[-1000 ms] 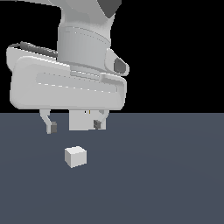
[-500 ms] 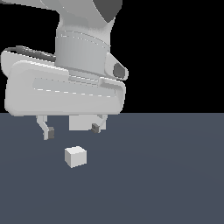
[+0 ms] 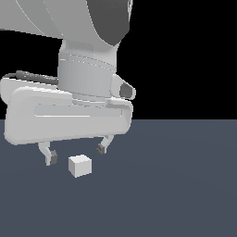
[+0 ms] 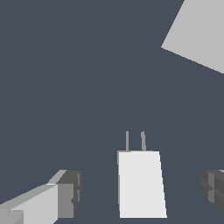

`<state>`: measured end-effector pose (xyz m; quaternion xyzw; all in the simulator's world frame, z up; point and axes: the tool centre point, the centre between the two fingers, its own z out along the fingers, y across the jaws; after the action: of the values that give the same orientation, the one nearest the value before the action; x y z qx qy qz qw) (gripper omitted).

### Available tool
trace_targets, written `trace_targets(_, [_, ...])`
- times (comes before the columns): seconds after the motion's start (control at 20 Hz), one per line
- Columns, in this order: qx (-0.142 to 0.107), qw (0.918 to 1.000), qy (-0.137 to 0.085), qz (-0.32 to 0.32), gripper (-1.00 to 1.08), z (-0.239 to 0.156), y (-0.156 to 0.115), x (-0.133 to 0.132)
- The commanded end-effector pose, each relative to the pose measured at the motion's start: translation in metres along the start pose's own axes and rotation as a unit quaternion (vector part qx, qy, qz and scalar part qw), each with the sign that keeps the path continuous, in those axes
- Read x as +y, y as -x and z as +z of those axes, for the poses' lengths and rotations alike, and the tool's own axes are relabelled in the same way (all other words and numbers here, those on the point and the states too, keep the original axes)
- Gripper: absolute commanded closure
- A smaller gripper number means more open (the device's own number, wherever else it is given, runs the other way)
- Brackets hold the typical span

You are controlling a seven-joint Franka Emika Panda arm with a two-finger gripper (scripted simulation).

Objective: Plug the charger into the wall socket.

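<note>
Fingers: two, spread wide apart, gripping nothing; dark pads at the tips, one (image 3: 53,157) nearer the exterior view's left, the other (image 3: 100,148) nearer its right and farther back. In the wrist view one pad (image 4: 70,194) showed in full, the other (image 4: 213,190) was cut by the picture's edge.
Gripper (image 3: 76,153): hung low over the floor, pointing down, with the charger in the gap below; in the wrist view its midpoint (image 4: 141,192) fell on the charger.
Charger (image 3: 80,165): small white block, resting on the floor, free of both pads. In the exterior view it sat between the fingers. In the wrist view (image 4: 141,183) it lay between the pads, two thin grey prongs (image 4: 134,141) standing out of one face, side by side, aimed away from the camera.
Socket (image 4: 199,33): pale flat panel, seen only in the wrist view as one corner cut by the picture's edge; well apart from the charger, on the side the prongs faced. Slots could not be made out.
Arm (image 3: 69,99): bulky white body with a dark grey cap, filling the upper left of the exterior view.
Floor (image 3: 176,185): plain slate-blue, black backdrop above.
</note>
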<state>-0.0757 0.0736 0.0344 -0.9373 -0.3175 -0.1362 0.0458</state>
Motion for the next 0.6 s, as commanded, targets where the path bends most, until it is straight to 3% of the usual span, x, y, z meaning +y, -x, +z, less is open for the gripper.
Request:
trace_targets(0.0, [0.000, 1.0000, 0.000, 0.000, -0.92, 0.010, 0.003, 0.000])
trace_targets(0.35, [0.000, 1.0000, 0.000, -0.001, -0.92, 0.022, 0.007, 0.000])
trace_targets(0.4, [0.000, 1.0000, 0.000, -0.001, 1.08, 0.022, 0.007, 0.000])
trace_targets(0.55, [0.000, 1.0000, 0.000, -0.001, 1.08, 0.022, 0.007, 0.000])
